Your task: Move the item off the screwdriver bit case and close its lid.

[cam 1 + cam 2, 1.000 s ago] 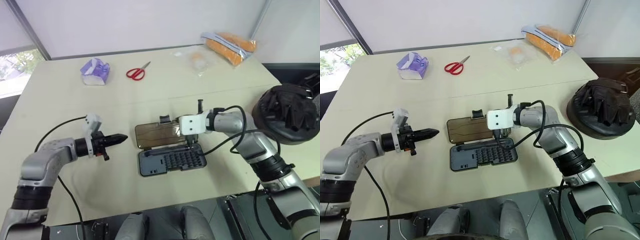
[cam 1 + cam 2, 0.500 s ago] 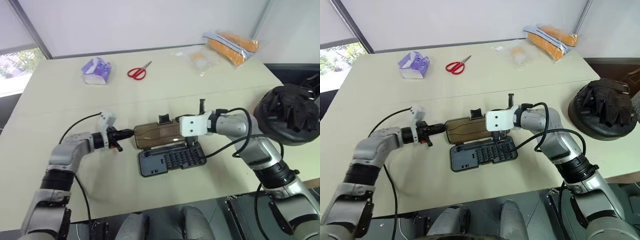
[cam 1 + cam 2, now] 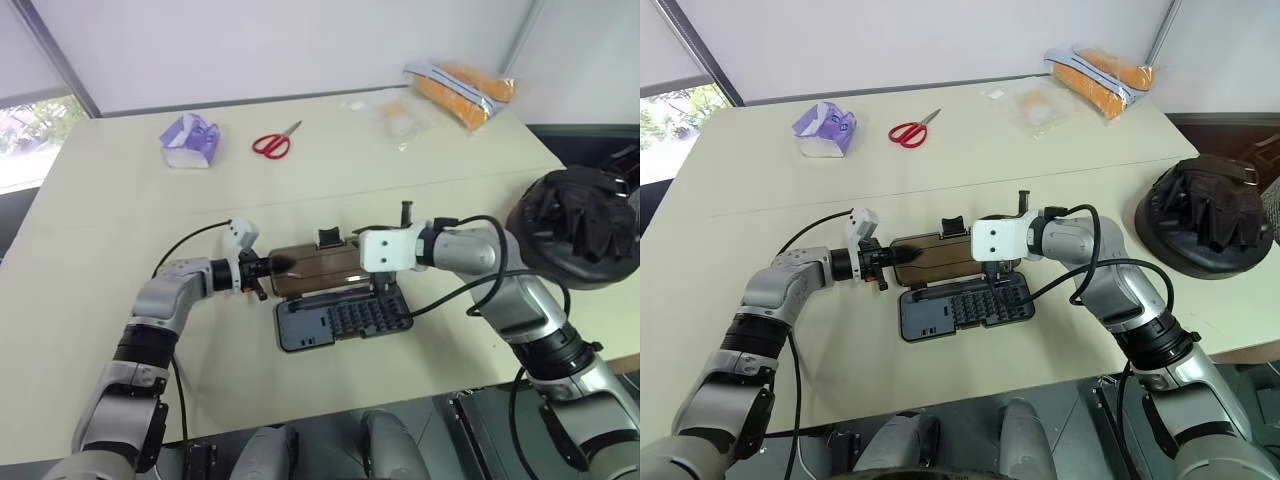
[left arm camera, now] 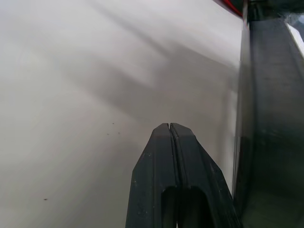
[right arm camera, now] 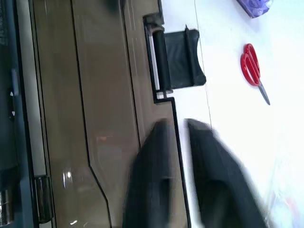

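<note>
The black fabric bag (image 3: 580, 228) already sits on the surface (image 3: 130, 220) well off to the right arm's outer side, clear of the screwdriver bit case (image 3: 343, 320), so what remains, by my judgement, is shutting the lid (image 3: 315, 268). The lid lies folded back flat behind the case, between the two claws.

The left claw (image 3: 283, 264) has its fingers pressed together, gripping nothing, its tip at the lid's near short edge. The right claw (image 5: 179, 137) stands partly parted, its two fingers straddling the lid's far long edge beside the black latch (image 5: 173, 59), not clamped on it.

To do the step well, I would let one claw do the lifting: slip a finger under the free long edge by the latch, raise it about the hinge, and swing it over the bits in a smooth arc. The closed left claw can serve to steady the case or nudge the lid up. Finish with a downward press at the latch so it snaps.

Count: one case, one lid, one bag, one pair of red scissors (image 3: 275, 145), one purple packet (image 3: 190, 143), one orange wrapped package (image 3: 462, 90), one clear pouch (image 3: 397, 120).
</note>
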